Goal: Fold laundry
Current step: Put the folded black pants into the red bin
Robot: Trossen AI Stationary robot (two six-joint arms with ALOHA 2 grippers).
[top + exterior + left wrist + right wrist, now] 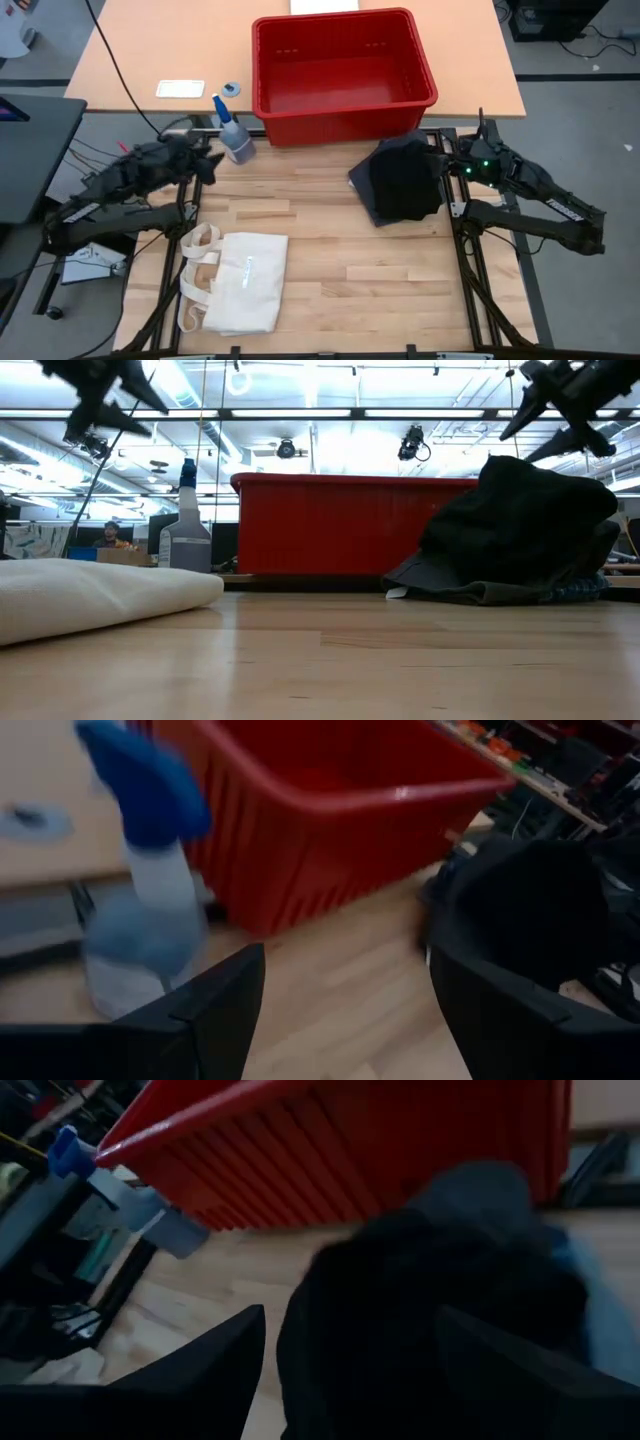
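A heap of dark charcoal laundry [400,180] lies on the table's right side, just in front of the red basket [342,72]; the low view shows the laundry [520,535] piled up, with a bit of blue plaid at its base. My right gripper [444,163] hovers open at the heap's right side, above the table; the laundry [420,1330] fills its wrist view beyond the fingers. My left gripper [212,165] is open at the table's far left, near the spray bottle [234,138], raised off the table.
A cream tote bag [235,282] lies flat on the table's near left. The spray bottle [140,910] stands at the basket's left corner. A white card [180,88] and a tape roll [232,89] lie on the far desk. Bare wood lies in the table's near middle.
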